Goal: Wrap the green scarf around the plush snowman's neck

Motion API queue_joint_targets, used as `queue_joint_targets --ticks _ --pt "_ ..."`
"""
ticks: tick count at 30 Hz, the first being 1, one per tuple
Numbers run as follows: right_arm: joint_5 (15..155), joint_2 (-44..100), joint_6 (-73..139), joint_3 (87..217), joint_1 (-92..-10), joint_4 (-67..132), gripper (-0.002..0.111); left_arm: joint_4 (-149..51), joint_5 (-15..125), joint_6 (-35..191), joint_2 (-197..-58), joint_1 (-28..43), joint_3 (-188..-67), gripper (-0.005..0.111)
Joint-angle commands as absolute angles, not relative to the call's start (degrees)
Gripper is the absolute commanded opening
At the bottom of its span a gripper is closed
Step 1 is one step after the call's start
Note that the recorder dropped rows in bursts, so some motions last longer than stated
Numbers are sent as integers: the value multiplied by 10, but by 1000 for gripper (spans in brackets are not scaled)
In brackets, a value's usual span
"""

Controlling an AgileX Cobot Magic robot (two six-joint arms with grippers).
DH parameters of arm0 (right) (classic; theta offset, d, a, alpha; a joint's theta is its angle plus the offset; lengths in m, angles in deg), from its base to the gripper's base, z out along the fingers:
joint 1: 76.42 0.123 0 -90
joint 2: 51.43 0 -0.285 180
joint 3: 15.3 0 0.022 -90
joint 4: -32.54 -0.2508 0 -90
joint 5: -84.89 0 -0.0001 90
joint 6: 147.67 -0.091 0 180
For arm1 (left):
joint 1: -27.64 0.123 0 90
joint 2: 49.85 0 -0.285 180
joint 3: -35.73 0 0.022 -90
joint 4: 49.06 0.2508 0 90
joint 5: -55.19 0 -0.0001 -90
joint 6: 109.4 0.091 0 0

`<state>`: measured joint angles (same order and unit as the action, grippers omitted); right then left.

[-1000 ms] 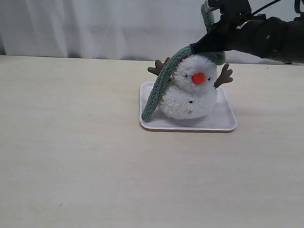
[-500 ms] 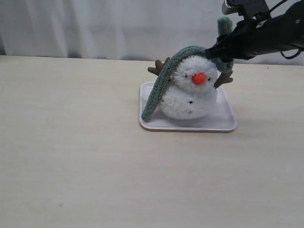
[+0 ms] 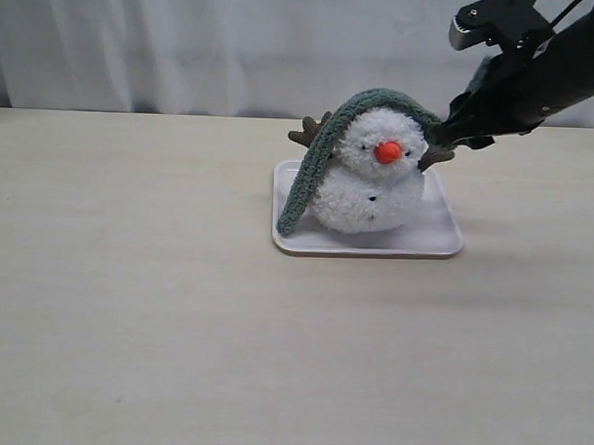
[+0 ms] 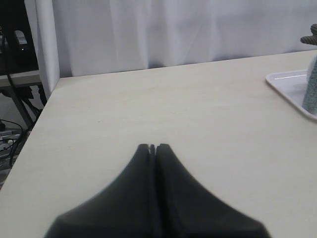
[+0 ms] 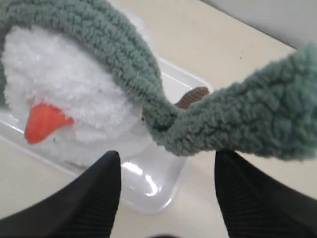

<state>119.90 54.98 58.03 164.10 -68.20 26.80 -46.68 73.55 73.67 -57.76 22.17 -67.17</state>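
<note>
The plush snowman (image 3: 369,186) sits on a white tray (image 3: 442,249), its orange nose facing the camera. The green scarf (image 3: 324,155) lies over the top of its head, not in the neck crease. One end hangs down its left side to the tray, the other reaches past the right twig arm. My right gripper (image 3: 458,132) stands open just beyond that end. In the right wrist view the scarf (image 5: 124,59) crosses ahead of the gripper (image 5: 166,158), with nothing between the fingers; the snowman (image 5: 59,94) is close. My left gripper (image 4: 152,148) is shut and empty, far from the tray (image 4: 290,83).
The pale wooden table (image 3: 176,326) spreads wide in front and to the left. A white curtain (image 3: 186,43) hangs behind it. The table's left edge (image 4: 34,134) shows in the left wrist view, with cables and a stand below.
My right gripper opened and let go of the scarf, then drew away to the right. The scarf end it held up still sticks out beside the snowman's head.
</note>
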Motion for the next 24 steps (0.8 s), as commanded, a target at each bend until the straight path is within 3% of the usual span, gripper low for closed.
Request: queue_joint_targets --ticks 1,9,14,20,24 --pt "1262 522 572 1641 -686 305 54 -468 729 735 -576 222 -671 0" --pt "1404 497 593 1641 -684 293 54 -468 729 735 -576 222 -671 0" --pt "1410 495 608 1641 -683 287 54 -468 729 735 -576 222 -671 0" --pt "1313 495 674 1606 -683 259 54 -468 729 735 -576 222 -671 0" --pt "1174 496 667 1559 -683 249 54 -468 729 735 -576 222 -671 0"
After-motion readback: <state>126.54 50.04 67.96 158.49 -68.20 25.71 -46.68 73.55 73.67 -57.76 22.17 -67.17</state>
